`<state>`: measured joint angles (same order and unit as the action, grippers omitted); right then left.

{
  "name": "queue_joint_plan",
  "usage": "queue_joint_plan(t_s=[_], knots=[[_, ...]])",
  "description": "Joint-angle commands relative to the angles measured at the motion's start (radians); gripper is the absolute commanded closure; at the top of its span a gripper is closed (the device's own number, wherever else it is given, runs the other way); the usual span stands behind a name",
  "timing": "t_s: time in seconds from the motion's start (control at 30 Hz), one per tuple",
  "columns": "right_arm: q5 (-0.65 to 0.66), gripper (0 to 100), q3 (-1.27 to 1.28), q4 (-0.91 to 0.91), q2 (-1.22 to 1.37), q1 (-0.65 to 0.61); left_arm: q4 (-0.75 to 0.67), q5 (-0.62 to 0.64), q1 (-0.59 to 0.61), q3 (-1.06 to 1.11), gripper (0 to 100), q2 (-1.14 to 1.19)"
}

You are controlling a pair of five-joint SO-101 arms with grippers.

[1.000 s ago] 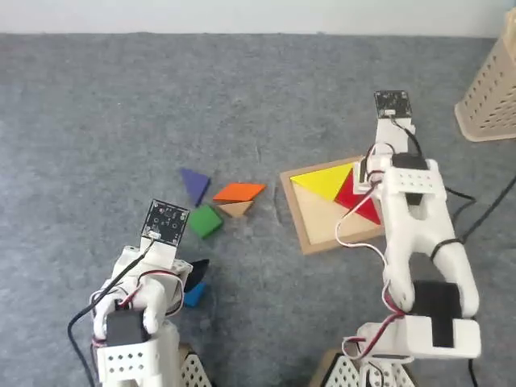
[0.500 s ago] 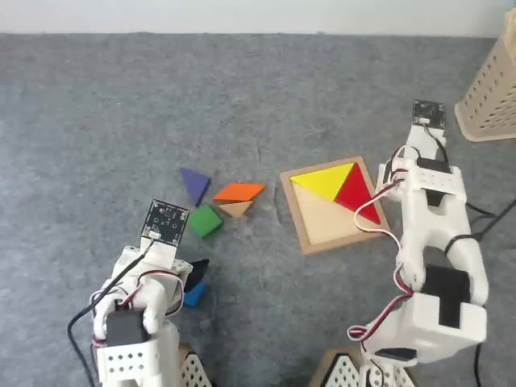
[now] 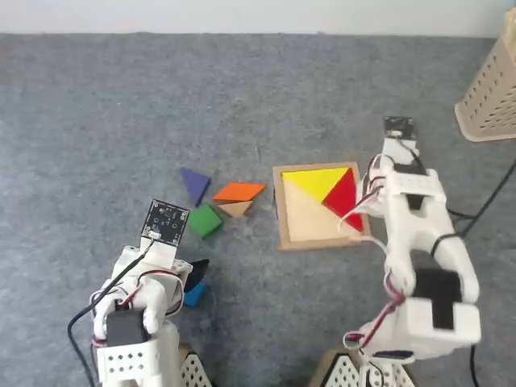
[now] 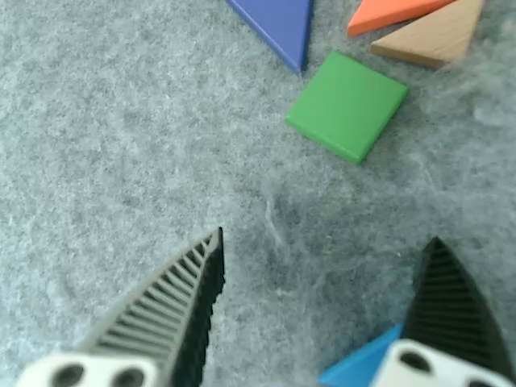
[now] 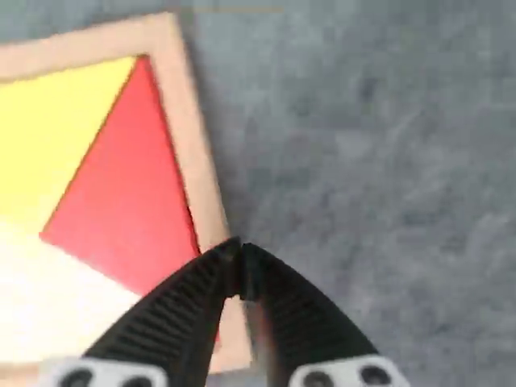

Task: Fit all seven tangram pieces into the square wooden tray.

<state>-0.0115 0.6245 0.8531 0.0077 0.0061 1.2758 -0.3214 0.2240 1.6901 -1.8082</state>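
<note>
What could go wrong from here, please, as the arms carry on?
1. The right gripper, shut, sits at the rim of the tray beside the red triangle; a nudge might slide the tray or jolt that triangle.
2. The blue piece lies partly under one finger of the open left gripper; descending could pin it instead of gripping.

Blue piece [image 3: 193, 296] partly under left arm [image 3: 137, 310], red triangle [image 3: 342, 196] corner behind right arm [image 3: 419, 234]

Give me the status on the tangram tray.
Done: yellow triangle and red triangle sit in the tray. In hand: nothing; right hand is shut at the tray's rim, left hand open above the carpet. Left: purple triangle, orange piece, tan triangle, green square and blue piece lie outside.
</note>
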Motion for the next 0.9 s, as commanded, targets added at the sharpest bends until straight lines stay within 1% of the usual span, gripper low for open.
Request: queue_joint_plan(t_s=[0.0, 0.17, 0.3, 0.4, 0.5, 0.6, 0.77, 0.87], knots=[[-0.012, 99.2, 0.048, -0.019, -0.197, -0.027, 0.0, -0.003, -0.002, -0.005, 65, -0.014], [-0.011, 99.2, 0.063, 0.038, -0.398, -0.039, 0.0, -0.003, -0.002, -0.005, 65, -0.014], [0.034, 99.2, 0.064, 0.107, -0.487, -0.128, 0.0, -0.003, -0.002, -0.005, 65, -0.014], [0.055, 99.2, 0.058, 0.113, -0.498, -0.223, 0.0, -0.003, -0.002, -0.005, 65, -0.014], [0.057, 99.2, 0.018, 0.082, -0.435, -0.384, 0.0, -0.003, -0.002, -0.005, 65, -0.014], [0.055, 99.2, -0.061, 0.053, -0.318, -0.506, 0.0, -0.003, -0.002, -0.005, 65, -0.014], [0.058, 99.1, -0.212, 0.008, -0.079, -0.593, 0.0, -0.003, -0.002, -0.005, 65, -0.014], [0.109, 92.6, -0.308, 0.015, 0.051, -0.625, 0.0, -0.003, -0.002, -0.005, 65, -0.014]])
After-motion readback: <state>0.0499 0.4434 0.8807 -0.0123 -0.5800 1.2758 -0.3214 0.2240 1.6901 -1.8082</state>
